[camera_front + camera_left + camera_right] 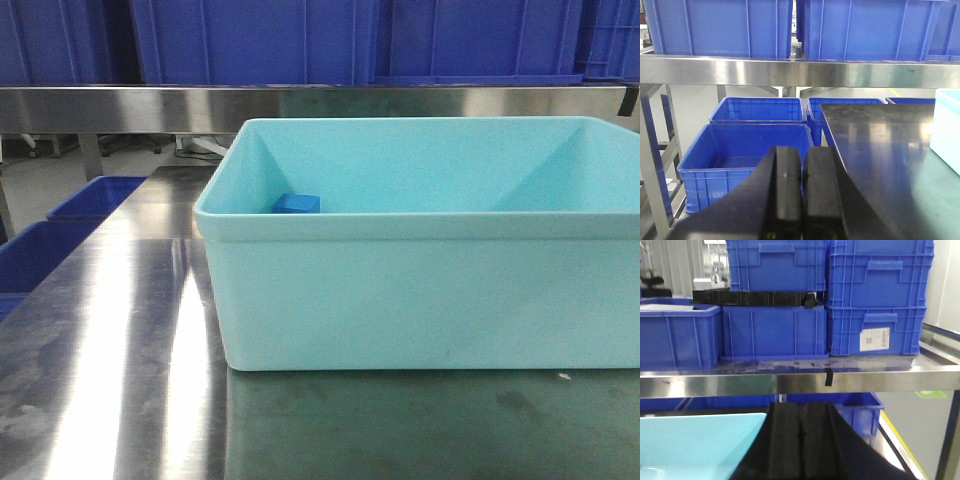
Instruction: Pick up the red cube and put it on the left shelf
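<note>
The red cube is out of view in every frame. The left shelf (120,108) runs as a brushed-steel rail behind the table, carrying big dark-blue crates (250,40). The left wrist view shows that shelf (765,72) ahead and above. My left gripper (802,150) hangs shut and empty over the table's left edge. My right gripper (800,407) is shut too, with nothing between its black pads, facing the shelf rail (740,382) beside the turquoise tub (695,440).
A pale turquoise tub (420,290) fills the table's right half, with a small blue block (296,204) inside at its left wall. Open blue crates (745,150) stand on the floor left of the steel table (110,340). Stacked blue crates (875,300) load the shelf.
</note>
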Robot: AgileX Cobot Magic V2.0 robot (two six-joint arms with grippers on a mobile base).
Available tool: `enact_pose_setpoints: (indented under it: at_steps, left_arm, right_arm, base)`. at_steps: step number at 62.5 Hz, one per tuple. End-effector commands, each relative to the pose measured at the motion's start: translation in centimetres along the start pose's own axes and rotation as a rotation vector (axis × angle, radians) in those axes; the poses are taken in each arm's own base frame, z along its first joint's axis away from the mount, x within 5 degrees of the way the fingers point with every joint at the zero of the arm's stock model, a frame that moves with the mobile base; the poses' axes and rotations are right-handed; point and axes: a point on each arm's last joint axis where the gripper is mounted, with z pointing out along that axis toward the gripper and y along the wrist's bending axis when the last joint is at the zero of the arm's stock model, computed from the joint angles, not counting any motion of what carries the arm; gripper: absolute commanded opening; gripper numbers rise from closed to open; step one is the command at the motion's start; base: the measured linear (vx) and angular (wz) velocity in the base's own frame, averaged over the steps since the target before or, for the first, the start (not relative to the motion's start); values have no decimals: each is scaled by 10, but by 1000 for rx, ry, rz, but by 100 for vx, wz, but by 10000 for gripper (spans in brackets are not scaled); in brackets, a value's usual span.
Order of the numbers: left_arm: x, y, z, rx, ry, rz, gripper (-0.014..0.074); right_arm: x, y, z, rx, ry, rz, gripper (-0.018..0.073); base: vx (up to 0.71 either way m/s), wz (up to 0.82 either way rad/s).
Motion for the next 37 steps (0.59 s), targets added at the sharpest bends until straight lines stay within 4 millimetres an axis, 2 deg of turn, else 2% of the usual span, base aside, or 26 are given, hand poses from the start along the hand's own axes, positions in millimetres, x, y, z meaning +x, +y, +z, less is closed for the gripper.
enact_pose_setpoints:
  at_steps: [1, 8, 14, 26, 33, 37]
  left_arm:
    - [-1, 0, 0, 1, -76, -9, 101]
    - [-1, 0, 0, 1, -76, -9, 101]
    - [-1, 0, 0, 1, -76, -9, 101]
    - [-1, 0, 0, 1, -76, -9, 101]
    - [-1, 0, 0, 1, -76, -9, 101]
    - [-1, 0, 0, 1, -76, -9, 101]
  right_arm:
    - [-40, 1, 10, 6, 26, -16, 46]
    - [-68, 7, 30, -77, 108, 4, 46]
    - [-83, 15, 48, -156, 206, 5, 46]
    - [-91, 42, 98, -289, 468, -10, 60]
    - [-90, 65, 127, -370, 550, 20, 161]
    - [-83, 80, 146, -410, 611, 33, 243]
  base:
    - [0, 0]
    - [0, 0]
    - [0, 0]
    - [0, 0]
    - [0, 0]
    - [0, 0]
